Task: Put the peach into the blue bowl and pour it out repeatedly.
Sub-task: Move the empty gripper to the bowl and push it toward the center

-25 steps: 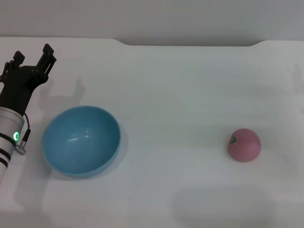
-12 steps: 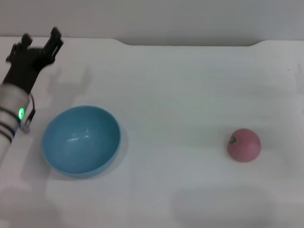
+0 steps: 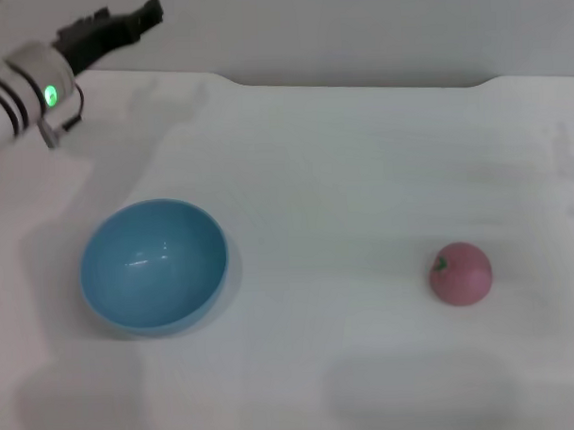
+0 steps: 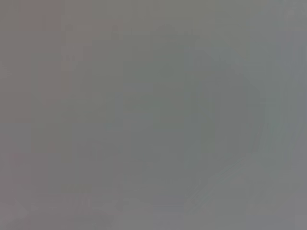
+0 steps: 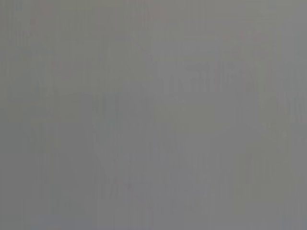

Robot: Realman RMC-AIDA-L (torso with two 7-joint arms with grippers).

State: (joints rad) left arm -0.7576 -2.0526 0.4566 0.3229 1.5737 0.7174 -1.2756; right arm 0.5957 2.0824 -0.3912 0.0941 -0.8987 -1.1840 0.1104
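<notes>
While wrist views show nothing, head shows peach (image 3: 460, 274), blue bowl (image 3: 154, 265) apart.

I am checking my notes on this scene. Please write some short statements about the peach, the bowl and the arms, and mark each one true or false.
1. The peach lies inside the blue bowl. False: it sits on the table, far toward the robot's right of the bowl.
2. The bowl stands upright with nothing in it. True.
3. The left gripper is raised at the far left, holding nothing. True.
4. The right gripper is touching the peach. False: no right arm is in view.
</notes>
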